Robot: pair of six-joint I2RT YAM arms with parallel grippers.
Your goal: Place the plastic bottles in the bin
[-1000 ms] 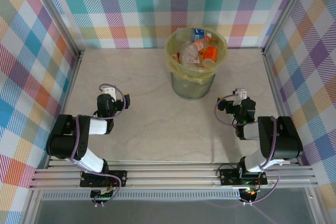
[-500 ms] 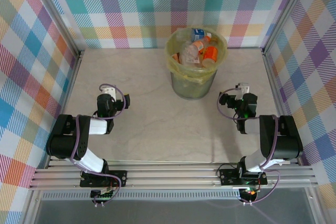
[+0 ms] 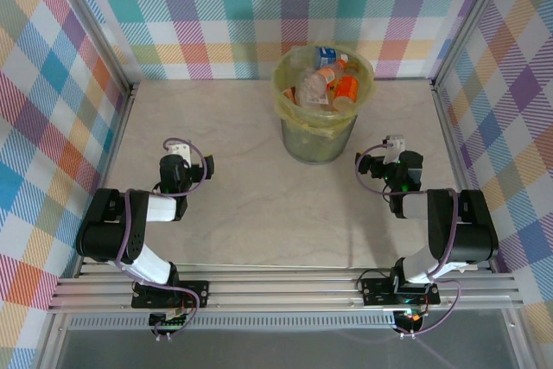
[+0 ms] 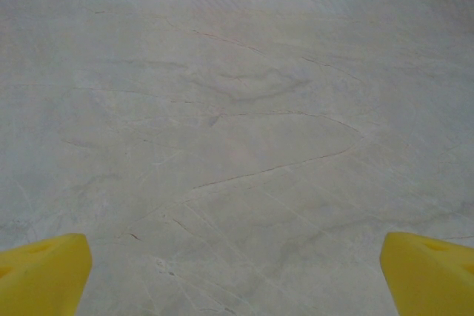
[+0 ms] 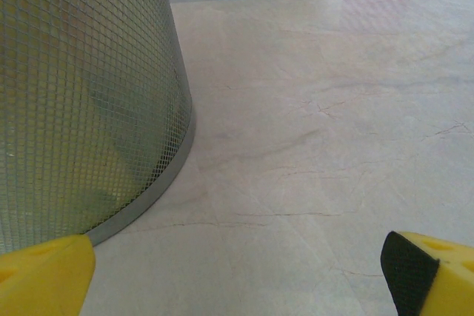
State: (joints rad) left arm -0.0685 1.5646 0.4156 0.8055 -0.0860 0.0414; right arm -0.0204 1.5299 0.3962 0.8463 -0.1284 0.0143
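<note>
One round, mesh-walled bin [image 3: 318, 143], lined with a yellowish bag, stood at the far middle of the marbled table [image 3: 242, 213]. Clear bottles [image 3: 328, 84] lay heaped inside it (too jumbled to count). Two grippers, left [image 4: 237, 275] and right [image 5: 237, 275], gaped wide and held nothing, the right one near the bin's wall.

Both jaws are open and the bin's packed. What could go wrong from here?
1. The plastic bottles are heaped up to the rim of the bin, and some poke above it. A knock could spill them onto the table.
2. The right gripper, jaws open and empty, sits low and close beside the bin's mesh wall. A swing to its left might bump the bin.
</note>
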